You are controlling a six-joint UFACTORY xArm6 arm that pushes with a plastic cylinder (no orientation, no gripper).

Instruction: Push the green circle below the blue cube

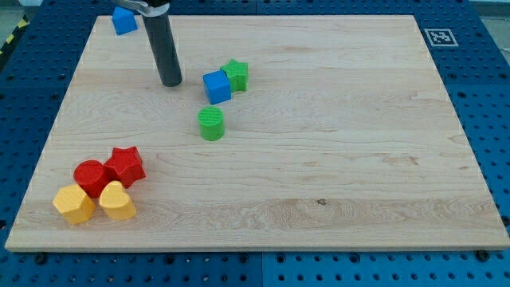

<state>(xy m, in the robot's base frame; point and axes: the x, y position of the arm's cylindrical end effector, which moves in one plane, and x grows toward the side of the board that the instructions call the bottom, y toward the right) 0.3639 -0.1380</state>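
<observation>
The green circle (211, 124) sits on the wooden board just below the blue cube (217, 86), a small gap between them. A green star (236, 74) touches the blue cube's upper right side. My tip (170, 82) rests on the board to the left of the blue cube and up-left of the green circle, touching neither.
Another blue block (123, 20) lies at the board's top left edge. At the bottom left a red circle (91, 177), a red star (125, 166), a yellow hexagon (73, 204) and a yellow heart (118, 201) cluster together. A marker tag (439, 37) sits at the top right.
</observation>
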